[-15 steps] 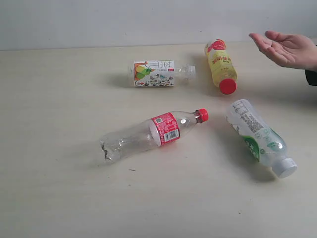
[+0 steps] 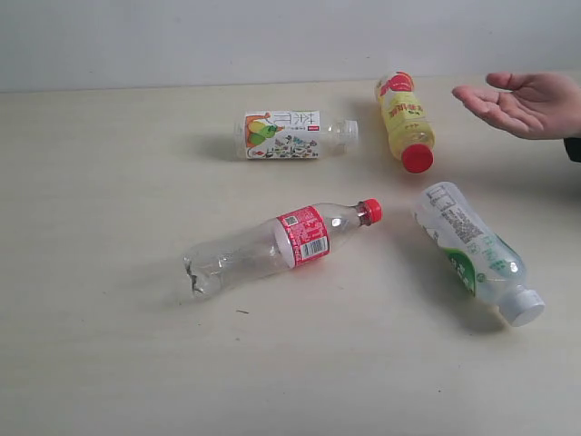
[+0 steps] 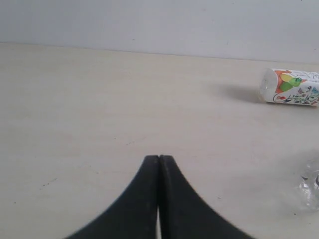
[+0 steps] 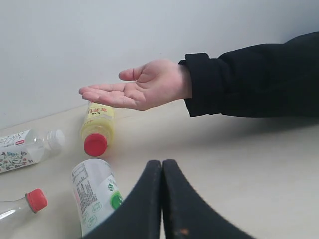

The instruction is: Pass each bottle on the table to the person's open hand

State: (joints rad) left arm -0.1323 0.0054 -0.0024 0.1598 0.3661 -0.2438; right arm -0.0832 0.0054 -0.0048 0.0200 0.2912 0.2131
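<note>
Four bottles lie on their sides on the table (image 2: 109, 182). The clear one with red label and red cap (image 2: 283, 243) is in the middle. The fruit-print bottle (image 2: 290, 134) lies behind it, the yellow red-capped bottle (image 2: 405, 122) at back right, the green-white labelled bottle (image 2: 474, 252) at front right. The person's open hand (image 2: 516, 103) hovers palm up at the far right, above the table. Neither gripper shows in the exterior view. My left gripper (image 3: 158, 158) is shut over bare table. My right gripper (image 4: 162, 163) is shut and empty, short of the green-white bottle (image 4: 92, 195) and the hand (image 4: 139, 89).
A pale wall (image 2: 272, 36) runs along the table's far edge. The person's dark sleeve (image 4: 249, 82) reaches in from the right. In the left wrist view the fruit-print bottle (image 3: 290, 86) lies far off, and a clear bottle's base (image 3: 311, 181) shows at the frame's edge.
The person's hand has shifted slightly and flattened, palm more level. The bottles have not moved.
</note>
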